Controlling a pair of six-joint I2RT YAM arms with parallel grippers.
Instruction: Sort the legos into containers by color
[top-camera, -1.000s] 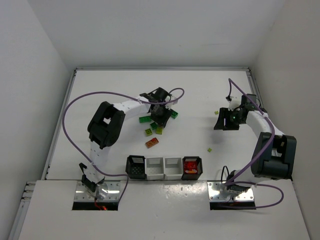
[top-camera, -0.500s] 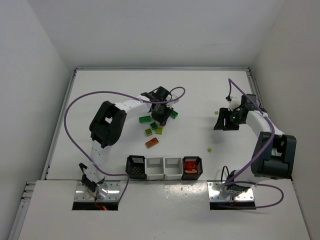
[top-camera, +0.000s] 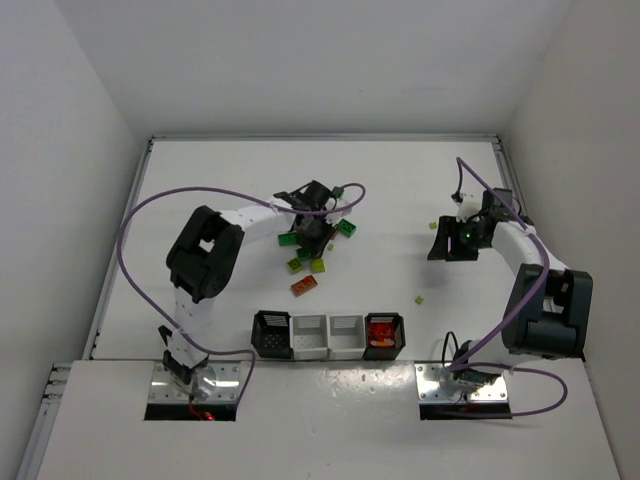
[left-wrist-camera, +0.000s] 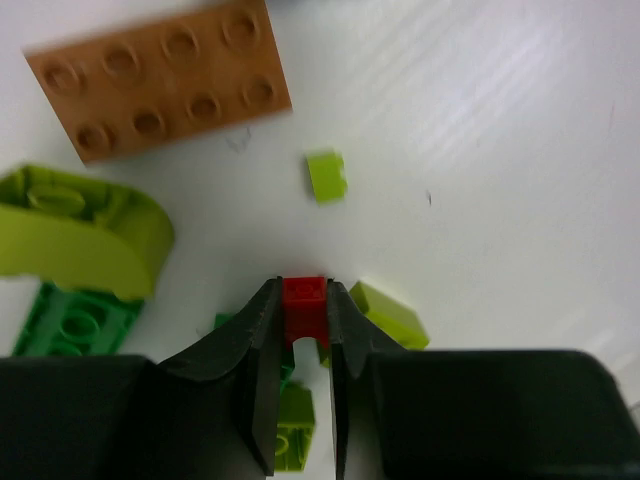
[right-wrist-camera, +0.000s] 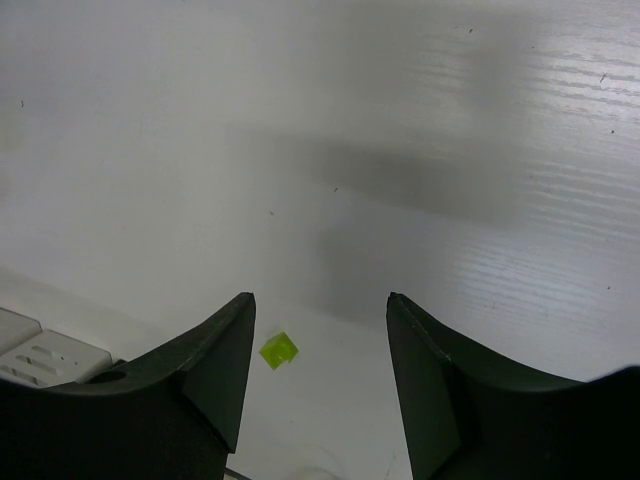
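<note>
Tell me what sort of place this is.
Probably a robotics lab test cell: a white table boxed in by plain white walls, a left arm and right arm bolted at its near edge, legos near four small containers in a row.

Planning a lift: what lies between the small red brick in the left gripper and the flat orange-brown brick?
One tiny yellow-green piece lies between the red brick and orange-brown brick, per the left wrist view.
</note>
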